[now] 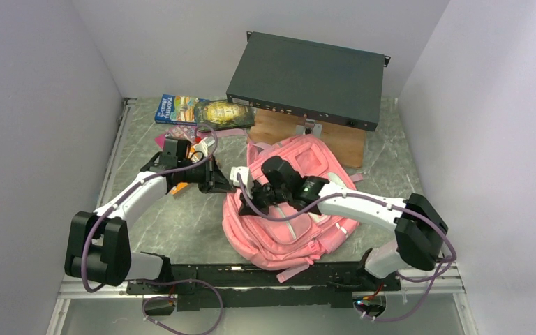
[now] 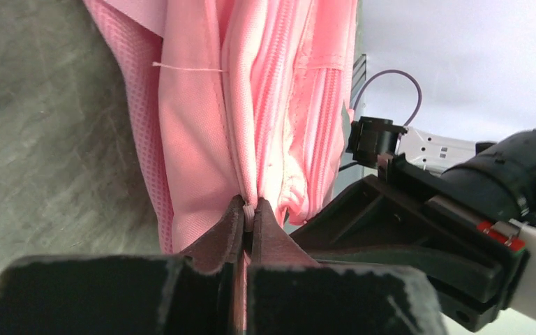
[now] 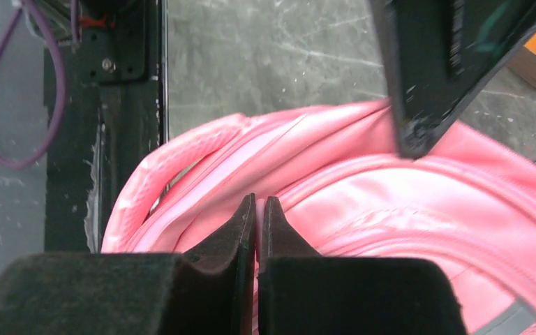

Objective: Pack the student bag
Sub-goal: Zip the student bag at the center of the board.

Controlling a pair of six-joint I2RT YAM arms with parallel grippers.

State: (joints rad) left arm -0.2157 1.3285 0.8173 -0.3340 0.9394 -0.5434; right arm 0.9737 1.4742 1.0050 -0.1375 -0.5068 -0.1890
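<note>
1. Centrally, the student bag (image 1: 289,234) lies flat on the grey marbled table (image 1: 181,230), between the two arms, straps trailing toward the near rail.
2. Left gripper (image 1: 232,181): at the bag's left edge. In the wrist view (image 2: 248,209) its fingers are pressed nearly together, pinching a pale bit of the pink seam (image 2: 188,139).
3. Right gripper (image 1: 250,198): just beside the left one, over the same edge. Its fingers (image 3: 259,206) meet tip to tip above pink fabric (image 3: 391,202); whether anything is caught between them cannot be told.
4. Dark flat box (image 1: 307,73): at the back, resting on a wooden block (image 1: 335,139).
5. Books (image 1: 181,109): back left, lying flat.
</note>
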